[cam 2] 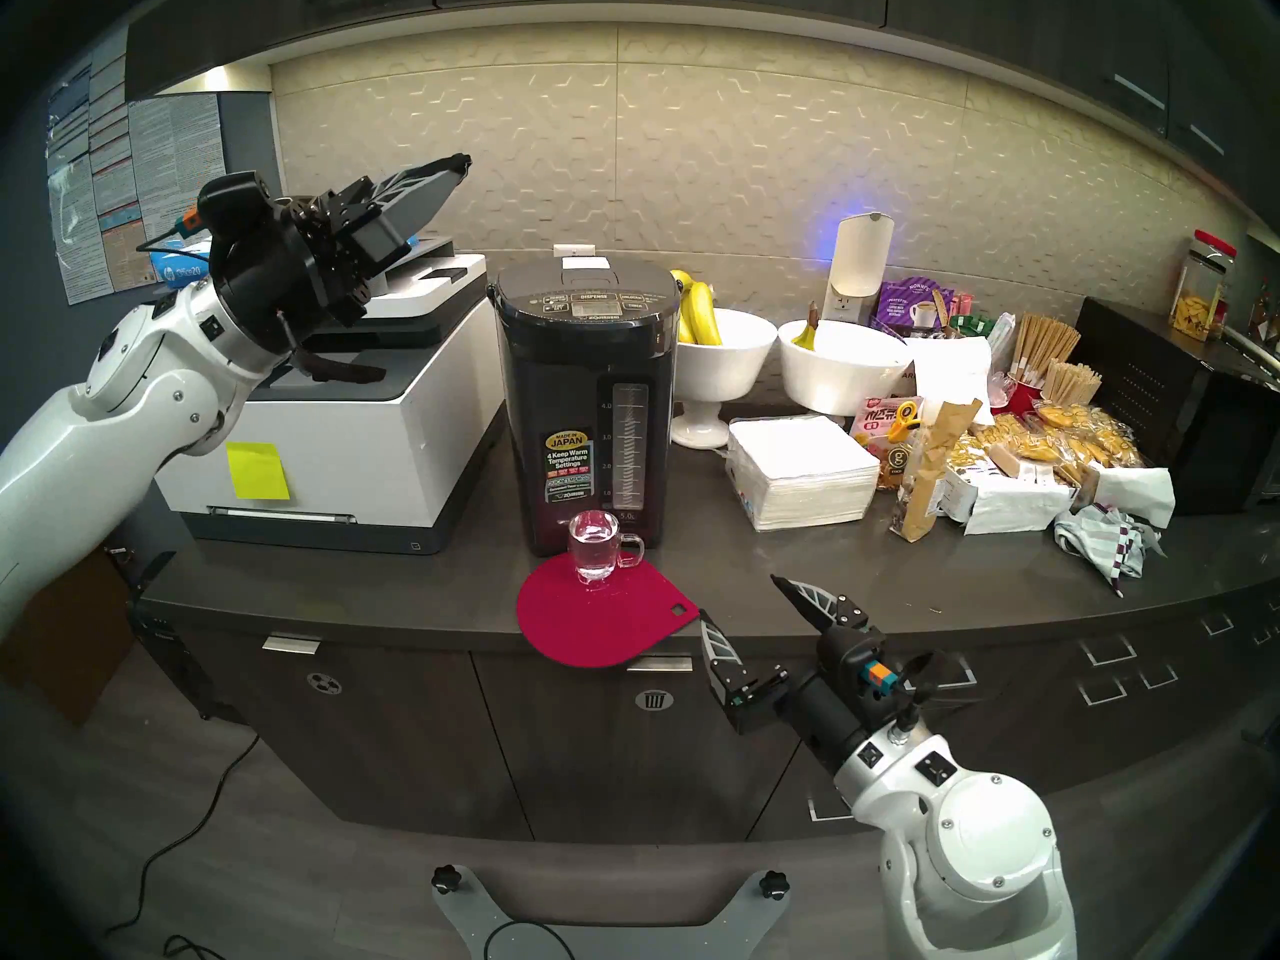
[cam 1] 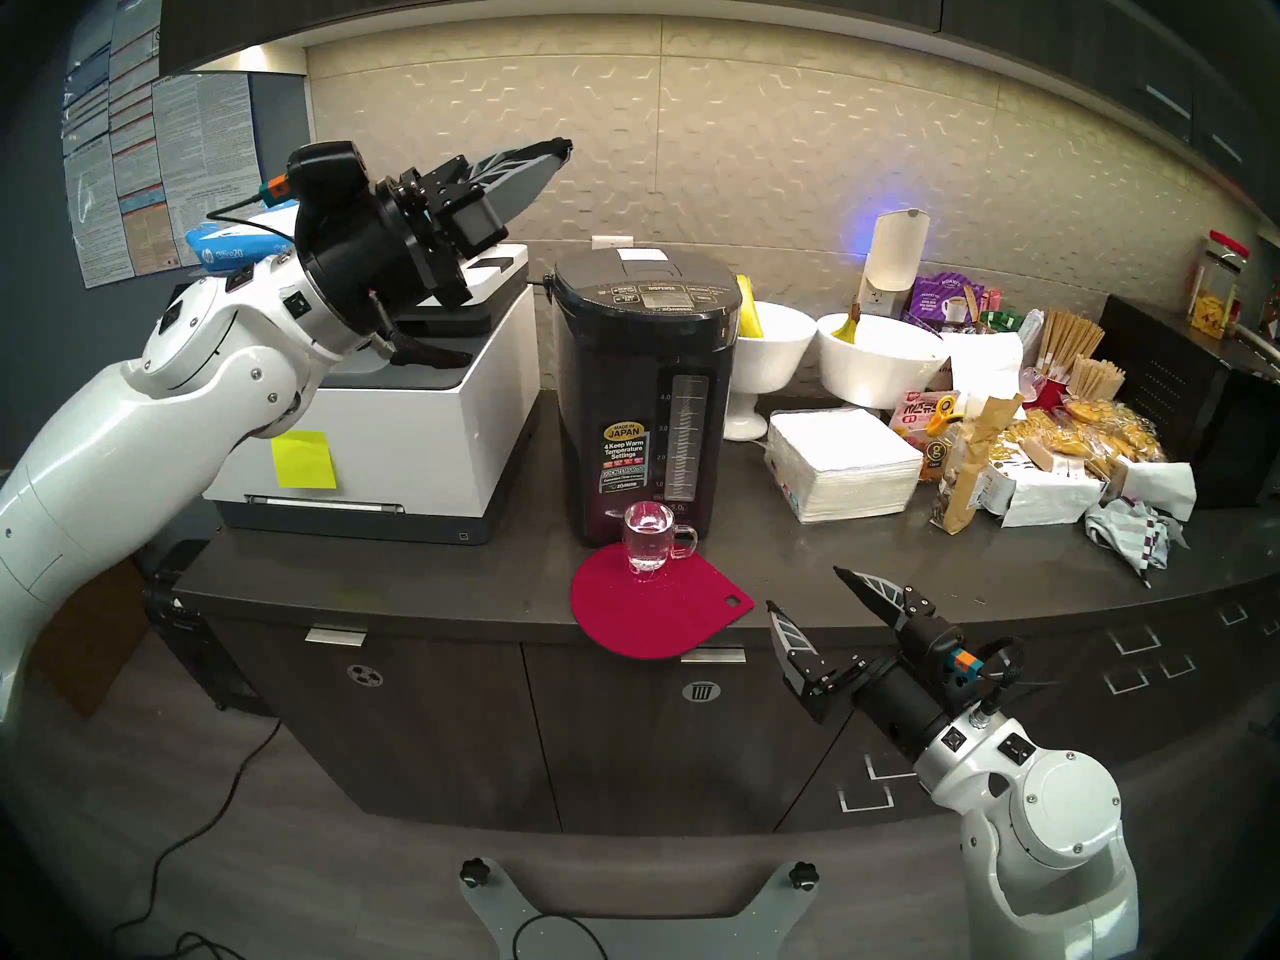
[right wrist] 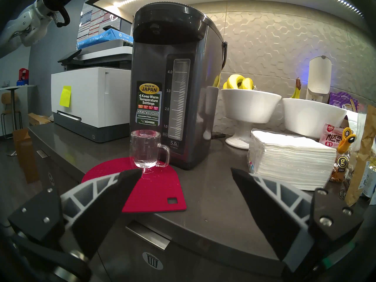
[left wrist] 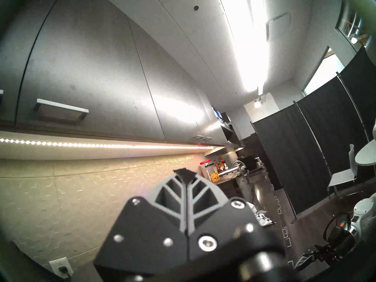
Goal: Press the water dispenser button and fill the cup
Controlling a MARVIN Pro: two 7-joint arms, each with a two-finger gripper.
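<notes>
The black water dispenser (cam 1: 644, 397) (cam 2: 589, 418) (right wrist: 173, 82) stands on the dark counter. Its DISPENSE button (cam 1: 656, 288) (cam 2: 593, 296) is on the top panel. The clear glass cup (cam 1: 647, 539) (cam 2: 594, 546) (right wrist: 143, 149) sits on a red mat (cam 1: 651, 619) right under the dispenser's front, handle to the right, and seems to hold clear water. My left gripper (cam 1: 564, 147) (cam 2: 464, 160) (left wrist: 184, 172) is shut and empty, raised above the printer, up and left of the button. My right gripper (cam 1: 805, 588) (cam 2: 740, 596) (right wrist: 186, 170) hangs open at the counter's front edge, right of the mat.
A white-and-grey printer (cam 1: 415, 411) stands close to the dispenser's left. To its right are two white bowls (cam 1: 772, 342) with bananas, a stack of white napkins (cam 1: 841, 467) and snack packets (cam 1: 1080, 453). Upper cabinets (left wrist: 91, 61) hang overhead.
</notes>
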